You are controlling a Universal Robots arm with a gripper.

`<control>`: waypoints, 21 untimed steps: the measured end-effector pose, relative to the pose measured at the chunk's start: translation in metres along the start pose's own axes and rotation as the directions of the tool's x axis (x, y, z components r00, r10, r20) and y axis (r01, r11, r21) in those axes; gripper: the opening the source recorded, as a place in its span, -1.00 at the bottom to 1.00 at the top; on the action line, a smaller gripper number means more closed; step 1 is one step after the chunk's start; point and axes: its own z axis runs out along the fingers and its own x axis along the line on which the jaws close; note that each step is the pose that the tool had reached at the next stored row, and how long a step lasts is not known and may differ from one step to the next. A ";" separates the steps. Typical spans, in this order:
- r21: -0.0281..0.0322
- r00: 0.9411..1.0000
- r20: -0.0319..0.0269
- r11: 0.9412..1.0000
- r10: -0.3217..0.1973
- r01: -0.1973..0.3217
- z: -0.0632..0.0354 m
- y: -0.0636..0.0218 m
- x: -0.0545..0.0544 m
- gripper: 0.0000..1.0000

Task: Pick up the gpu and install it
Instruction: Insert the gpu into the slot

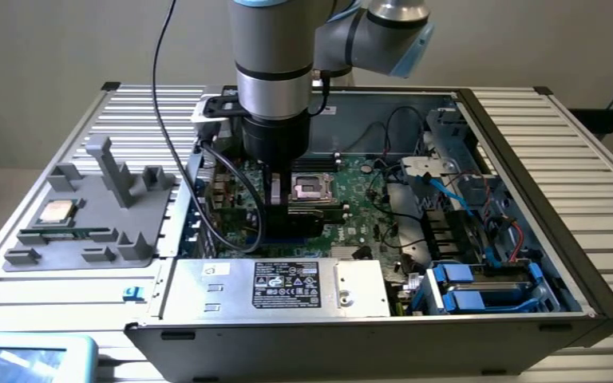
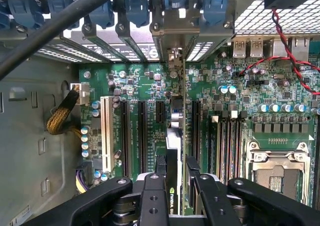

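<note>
Arm (image 1: 274, 72) comes down from the upper centre of the exterior frame into the open computer case (image 1: 530, 183), which lies on the ribbed metal table (image 1: 594, 159). The tool (image 1: 283, 209) sits low inside the case, over the motherboard (image 1: 370, 179) and just to the exterior view's left of the empty processor socket (image 1: 312, 188). Tool state: narrow, clamped on the gpu (image 1: 290, 229), which hangs on edge directly under it in the middle of the frame. In the wrist view the tool (image 2: 175, 191) has its black fingers (image 2: 152, 196) pressed on either face of the gpu (image 2: 173, 136), seen edge-on. The card stands upright over the motherboard (image 2: 145, 86), in line with the long black expansion slots (image 2: 142, 136) that run beside a white slot (image 2: 105, 133). Its far end points at the rear slot covers (image 2: 125, 41) of the case. Cannot tell whether the card's lower edge is in a slot or just above one. The processor socket (image 2: 277, 168) lies off to one side, apart from the card. Near edge of the case: the grey power supply (image 1: 285, 286) with its label, lower centre. Blue drive caddies (image 1: 466, 287) at lower right. At the exterior view's left, outside the case, a grey fixture tray (image 1: 93, 215) carries a square processor chip (image 1: 55, 212) and a narrow green memory stick (image 1: 67, 234), both well apart from the tool.
</note>
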 end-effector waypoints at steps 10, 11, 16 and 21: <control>0.000 1.000 0.000 1.000 0.000 0.000 0.0017 0.0002 0.000 -0.49; 0.000 1.000 0.000 1.000 0.000 0.000 0.0017 0.0002 0.000 -0.49; 0.000 1.000 0.000 1.000 0.000 0.000 0.0024 0.0002 0.000 -0.49; 0.000 1.000 0.000 1.000 0.000 0.000 0.0026 0.0002 0.000 -0.49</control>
